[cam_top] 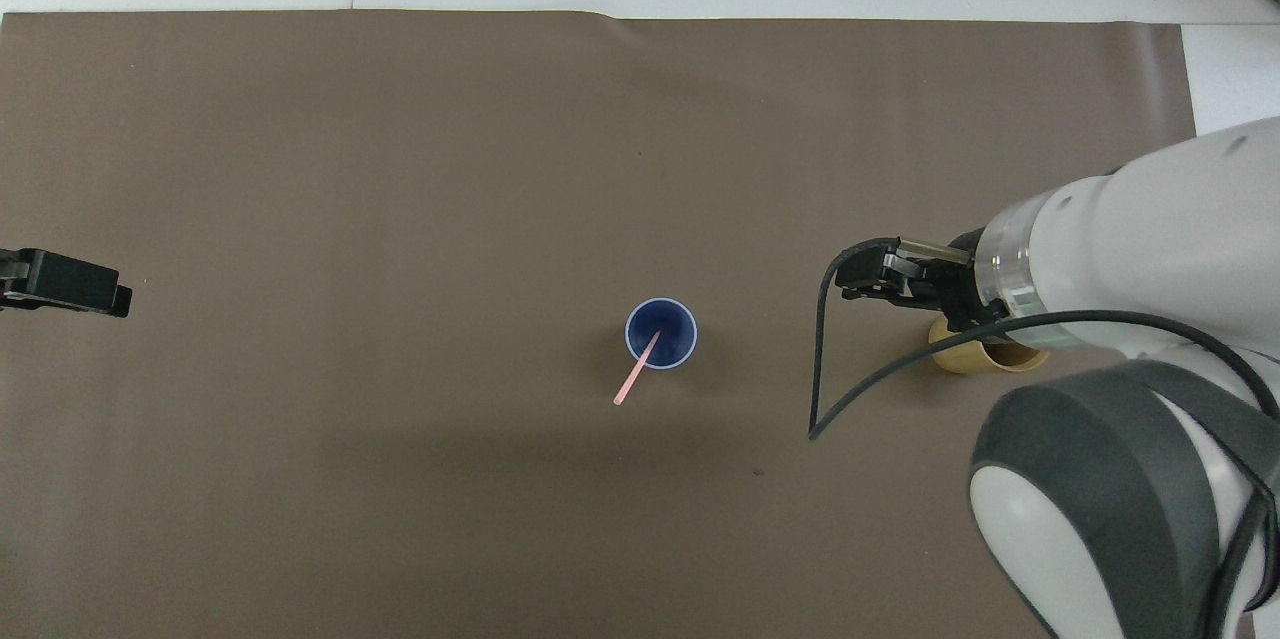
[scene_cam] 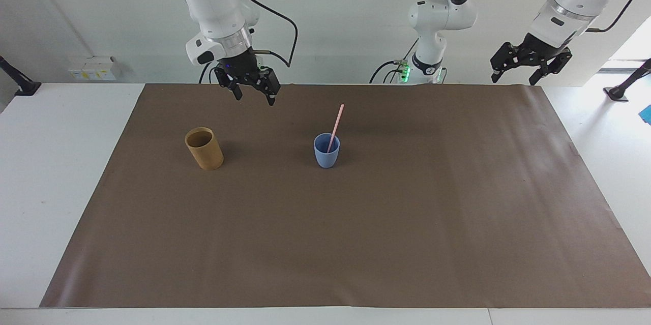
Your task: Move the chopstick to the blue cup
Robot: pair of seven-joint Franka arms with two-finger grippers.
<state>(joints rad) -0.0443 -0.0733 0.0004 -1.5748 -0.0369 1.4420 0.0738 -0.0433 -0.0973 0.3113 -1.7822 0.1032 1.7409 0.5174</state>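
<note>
The pale pink chopstick (scene_cam: 336, 124) stands in the blue cup (scene_cam: 326, 156) at the middle of the brown mat. It leans on the rim, its top tilted toward the left arm's end. In the overhead view the chopstick (cam_top: 631, 385) sticks out over the blue cup's rim (cam_top: 686, 343). My right gripper (scene_cam: 254, 96) is open and empty, raised over the mat between the two cups, apart from the chopstick; it also shows in the overhead view (cam_top: 858, 281). My left gripper (scene_cam: 514, 79) is open and empty and waits high over the mat's corner at its own end.
A taller tan-brown cup (scene_cam: 204, 149) stands upright toward the right arm's end; the right arm partly hides it in the overhead view (cam_top: 975, 360). The brown mat (scene_cam: 356, 243) covers most of the white table.
</note>
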